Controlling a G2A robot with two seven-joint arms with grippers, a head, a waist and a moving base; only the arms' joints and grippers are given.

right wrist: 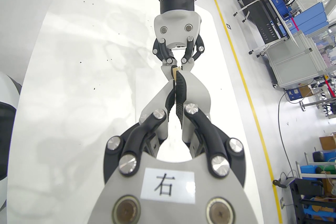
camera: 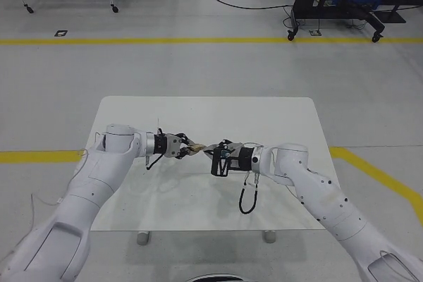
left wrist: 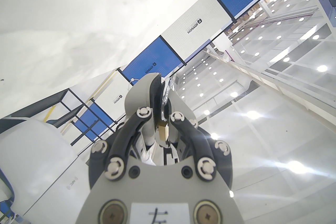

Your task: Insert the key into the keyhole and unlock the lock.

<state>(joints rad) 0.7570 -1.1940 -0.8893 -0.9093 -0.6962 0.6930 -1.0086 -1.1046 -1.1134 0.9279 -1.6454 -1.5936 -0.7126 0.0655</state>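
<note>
Above the middle of the white table [camera: 268,120] my two grippers meet tip to tip. My left gripper [left wrist: 161,83] is shut on a small brass padlock [left wrist: 162,131]. The padlock's silver metal part [left wrist: 166,93] lies between the pads, toward the fingertips. In the right wrist view the brass padlock [right wrist: 175,70] shows between the left arm's fingers. My right gripper [right wrist: 176,79] is shut, and its black pads reach close to that brass body. The key is hidden between those pads. In the top view the left gripper [camera: 190,148] and the right gripper [camera: 215,151] face each other.
A black cable [camera: 248,197] hangs in a loop under the right wrist. Yellow floor tape [camera: 197,41] runs behind the table. Carts and racks [right wrist: 294,51] stand well off to one side.
</note>
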